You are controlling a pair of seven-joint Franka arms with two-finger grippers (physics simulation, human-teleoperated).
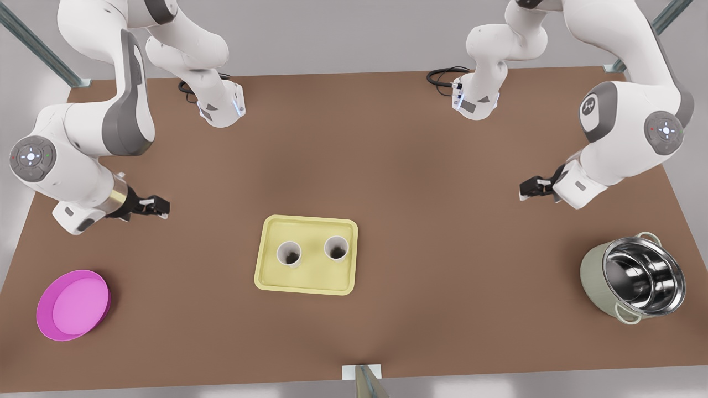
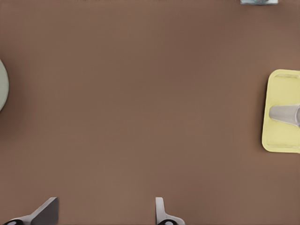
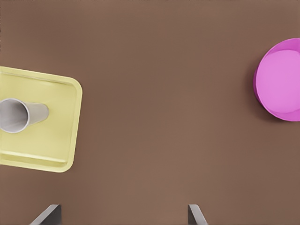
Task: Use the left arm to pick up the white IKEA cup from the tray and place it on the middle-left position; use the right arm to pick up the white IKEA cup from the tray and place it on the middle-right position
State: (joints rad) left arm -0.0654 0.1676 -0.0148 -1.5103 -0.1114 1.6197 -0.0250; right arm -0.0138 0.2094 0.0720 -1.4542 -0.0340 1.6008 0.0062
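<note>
The left gripper [image 1: 532, 189] hangs at the front view's right, above bare table [image 1: 420, 166], its fingers [image 2: 47, 212] spread wide and holding nothing. Its arm [image 1: 630, 127] is folded, with the white wrist block low and the gripper pointing toward the table's middle. The right gripper [image 1: 156, 207], behind a brass ring [image 1: 118, 197], hangs at the front view's left, also spread and holding nothing. Its arm [image 1: 83, 143] is bent the same way, pointing inward.

Both are well apart from the tray [image 1: 306, 283], which lies between them, its long side running across the front view. Two cups stand upright in it side by side, mouths up and apart: one [image 1: 336, 248] nearer the left gripper, the other [image 1: 289, 254] nearer the right. A plate [image 1: 73, 304] lies near the right gripper, and a pot [image 1: 633, 276] near the left.
</note>
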